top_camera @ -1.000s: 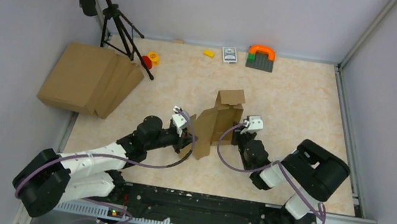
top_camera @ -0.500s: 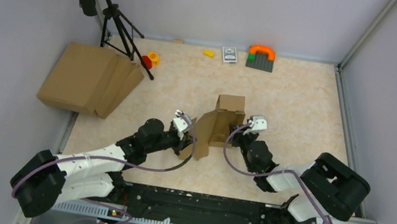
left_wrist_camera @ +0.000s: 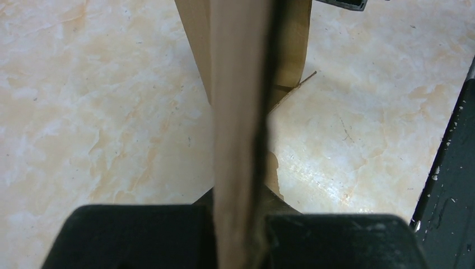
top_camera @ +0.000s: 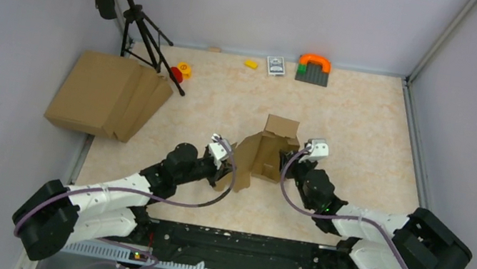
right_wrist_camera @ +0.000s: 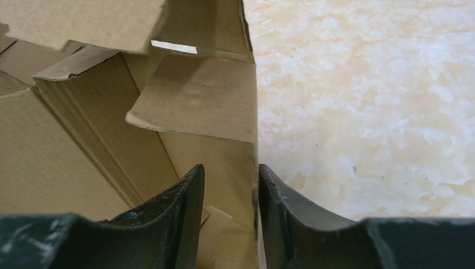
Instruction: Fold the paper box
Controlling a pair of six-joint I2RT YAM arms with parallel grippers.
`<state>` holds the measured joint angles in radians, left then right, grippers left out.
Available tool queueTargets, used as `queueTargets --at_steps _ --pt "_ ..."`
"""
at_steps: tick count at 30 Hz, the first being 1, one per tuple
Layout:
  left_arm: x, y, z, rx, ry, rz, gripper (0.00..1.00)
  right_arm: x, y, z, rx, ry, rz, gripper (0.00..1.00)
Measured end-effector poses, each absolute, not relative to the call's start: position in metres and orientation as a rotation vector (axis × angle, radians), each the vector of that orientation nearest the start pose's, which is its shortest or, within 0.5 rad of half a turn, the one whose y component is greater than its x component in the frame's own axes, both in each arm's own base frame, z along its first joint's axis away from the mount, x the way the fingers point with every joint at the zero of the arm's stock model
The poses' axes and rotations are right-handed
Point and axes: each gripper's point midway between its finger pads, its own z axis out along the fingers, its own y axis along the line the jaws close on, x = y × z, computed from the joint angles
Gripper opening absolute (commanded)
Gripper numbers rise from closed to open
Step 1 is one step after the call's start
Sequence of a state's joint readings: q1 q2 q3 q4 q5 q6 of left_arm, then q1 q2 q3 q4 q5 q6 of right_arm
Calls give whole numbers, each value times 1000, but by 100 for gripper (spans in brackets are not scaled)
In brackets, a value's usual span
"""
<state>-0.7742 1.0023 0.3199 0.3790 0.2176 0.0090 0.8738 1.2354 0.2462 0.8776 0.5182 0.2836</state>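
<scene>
Near the middle of the marbled surface [top_camera: 367,126], a little toward 6 o'clock: the paper box [top_camera: 268,150], partly folded, walls raised, one flap leaning up toward 12 o'clock and a loose panel splayed out toward 8 o'clock.

Gripped from one side only. At the box's 9 o'clock, the left claw [top_camera: 225,164], pressed together on that loose panel. Seen from the left wrist, the panel [left_wrist_camera: 238,112] edge-on, running straight up from between the two dark fingers of the claw [left_wrist_camera: 238,235], with pale surface [left_wrist_camera: 84,112] on either side and part of the box touching the surface beyond.

At the box's 3 o'clock, the right claw [top_camera: 284,162], closing on a side wall. From the right wrist, the claw [right_wrist_camera: 231,213] partly open around the upright cardboard wall [right_wrist_camera: 224,145], one finger inside the box, the other outside over bare surface [right_wrist_camera: 364,112]. Inner flaps and a small slot visible toward 11 o'clock of that view.

Well apart at 9 to 10 o'clock of the surface: a pile of flat brown cardboard [top_camera: 108,94], with a black tripod [top_camera: 139,21] just behind it and a small red and yellow toy [top_camera: 180,71] beside. Along the 12 o'clock edge: a yellow piece [top_camera: 251,63], a small card box [top_camera: 275,65] and a grey block with an orange arch [top_camera: 313,68].
</scene>
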Motion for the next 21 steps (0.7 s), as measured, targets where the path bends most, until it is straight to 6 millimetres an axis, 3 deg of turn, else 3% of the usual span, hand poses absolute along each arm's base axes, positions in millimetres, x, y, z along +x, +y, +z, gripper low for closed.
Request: queueTargets --at_steps 3,6,15,16,18,21 --pt "208 -256 114 881 1722 -722 0 276 212 125 -92 1705 447 26" --pt "207 -256 114 887 1723 -723 0 272 210 122 -59 1731 470 26" --pt "196 -262 112 909 1705 -789 1 271 206 100 8 1779 465 5" --pt "195 -263 113 912 1702 -795 9 273 205 100 12 1776 459 3" --pt "193 -264 113 917 1695 -814 44 275 203 100 16 1765 438 2" --pt "189 -264 115 914 1691 -830 59 277 201 102 -2 1745 416 0"
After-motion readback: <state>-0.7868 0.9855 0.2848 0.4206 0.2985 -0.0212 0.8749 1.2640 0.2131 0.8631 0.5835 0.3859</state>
